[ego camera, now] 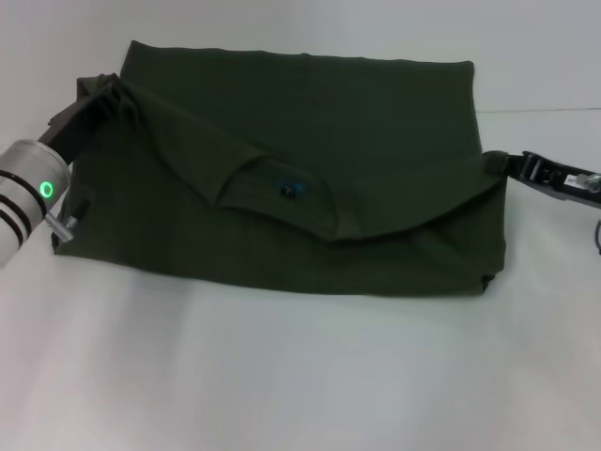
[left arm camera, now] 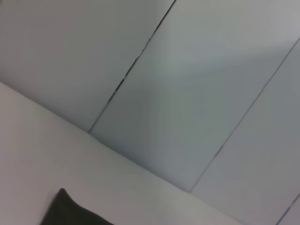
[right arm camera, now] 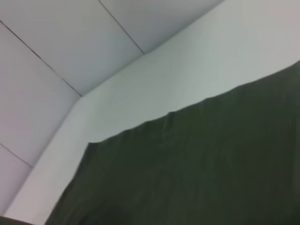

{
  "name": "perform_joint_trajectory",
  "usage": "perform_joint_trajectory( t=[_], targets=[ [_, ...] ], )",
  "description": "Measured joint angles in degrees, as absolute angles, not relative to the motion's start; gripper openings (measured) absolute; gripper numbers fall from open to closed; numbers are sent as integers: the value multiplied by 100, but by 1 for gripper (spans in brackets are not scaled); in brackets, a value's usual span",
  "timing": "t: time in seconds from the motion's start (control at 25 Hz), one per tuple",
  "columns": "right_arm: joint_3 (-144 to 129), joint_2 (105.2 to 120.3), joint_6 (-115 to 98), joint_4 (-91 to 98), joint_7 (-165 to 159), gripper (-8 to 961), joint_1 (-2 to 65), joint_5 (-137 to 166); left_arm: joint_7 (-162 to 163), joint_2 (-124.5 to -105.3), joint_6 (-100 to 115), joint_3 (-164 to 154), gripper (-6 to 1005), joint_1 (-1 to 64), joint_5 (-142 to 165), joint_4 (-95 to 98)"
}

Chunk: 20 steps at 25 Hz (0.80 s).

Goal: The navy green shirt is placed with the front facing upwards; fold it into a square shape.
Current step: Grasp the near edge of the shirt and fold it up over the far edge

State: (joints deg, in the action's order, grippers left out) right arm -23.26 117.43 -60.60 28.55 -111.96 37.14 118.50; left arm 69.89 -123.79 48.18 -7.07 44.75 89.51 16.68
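The left gripper (ego camera: 101,94) is at the left edge of the shirt (ego camera: 310,113), at its far left corner, where dark fabric bunches up against the black fingers; the fingers appear closed on that corner, with cloth pinched between them. The silver arm segment behind it carries a lit green ring (ego camera: 46,191) and comes in from the left border of the head view. The shirt lies on the white table (ego camera: 282,376), partly folded into a wide rectangular block. Its upper part has been brought over toward the near side, so the ribbed collar (ego camera: 282,183) now sits in the middle of the block, with the small blue label (ego camera: 290,190) visible inside it. The folded flap forms a curved edge running from the left corner down to the right side. The right gripper (ego camera: 507,167) is at the right edge of the shirt, touching the fabric about midway along that edge; its fingers are nearly closed, with cloth held between them. The left wrist view shows only a dark corner of fabric (left arm camera: 65,211) against the table and the panelled wall (left arm camera: 197,93). The right wrist view shows a broad area of the shirt (right arm camera: 197,173) lying flat on the table.
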Motion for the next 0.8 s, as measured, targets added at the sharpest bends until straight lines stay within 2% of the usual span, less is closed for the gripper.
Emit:
perform_joint_trajectory(
  t=[0.24,0.72,0.8],
  targets=[
    [-2502,11849,-5628,2850,-11193,147,3779,11849,6224,-12390,4720,-704,65,4492,8384,1377],
    [-2481,11874,-5476,2821,-11222,167,3755,11718,5476,-12415,4790,-711,75,4587,8072,1180],
    [-2489,11874,-5477,2817,-11200,170,3728,11650,5462,-12421,4766,-707,148,4587,7871,1149]
  ],
)
